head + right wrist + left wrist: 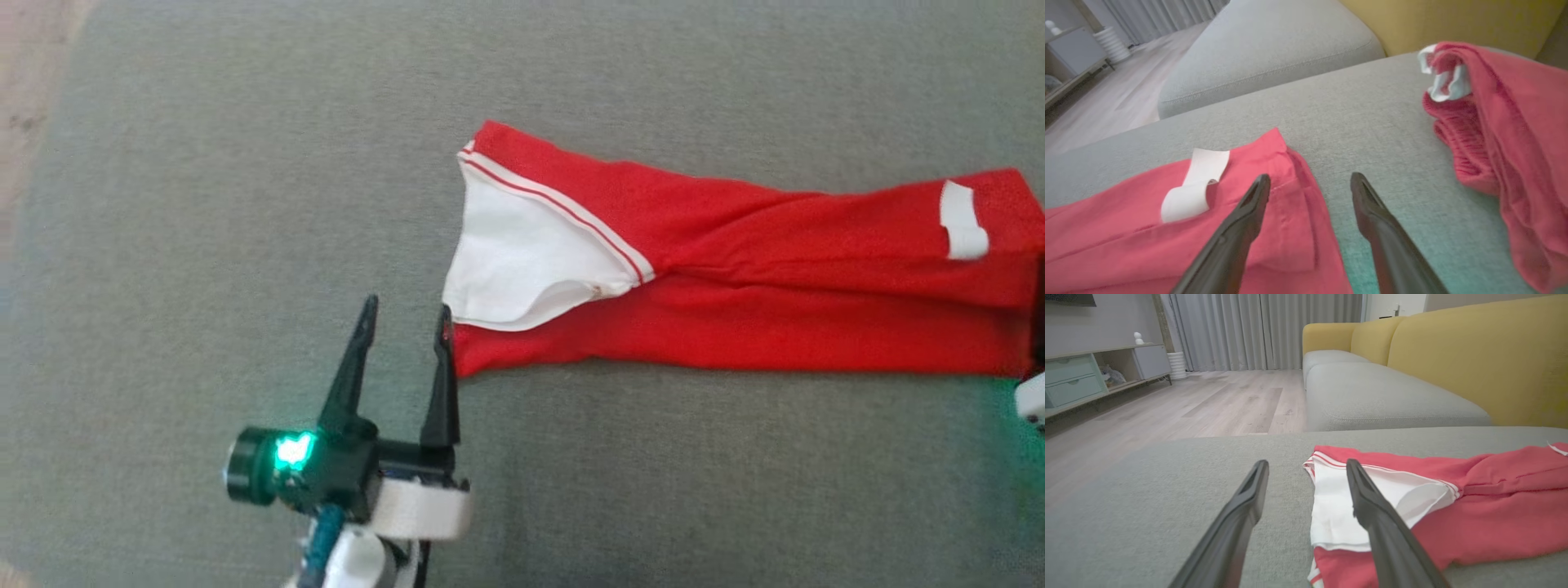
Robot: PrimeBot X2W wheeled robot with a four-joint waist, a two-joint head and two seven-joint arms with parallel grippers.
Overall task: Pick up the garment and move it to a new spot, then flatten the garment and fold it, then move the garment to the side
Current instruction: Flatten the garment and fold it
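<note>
The garment point(735, 269) is red with a white panel point(522, 261) and white-red trim, lying stretched out in a long strip on the grey cushion point(204, 204). My left gripper point(408, 306) stands open at the garment's left end, its right finger touching the near corner. In the left wrist view that gripper point(1306, 463) holds nothing, and one finger overlaps the white panel point(1339, 506). My right gripper point(1310, 176) is open at the other end of the garment point(1126, 228), its left finger over the cloth near a white label point(1196, 183).
A second bunched red cloth point(1494, 122) with a ribbed band lies on the cushion, right of my right gripper. A yellow sofa back point(1474, 355) and another grey seat point(1380, 396) stand beyond. Wooden floor point(1208, 404) and a low cabinet point(1073, 379) lie to the left.
</note>
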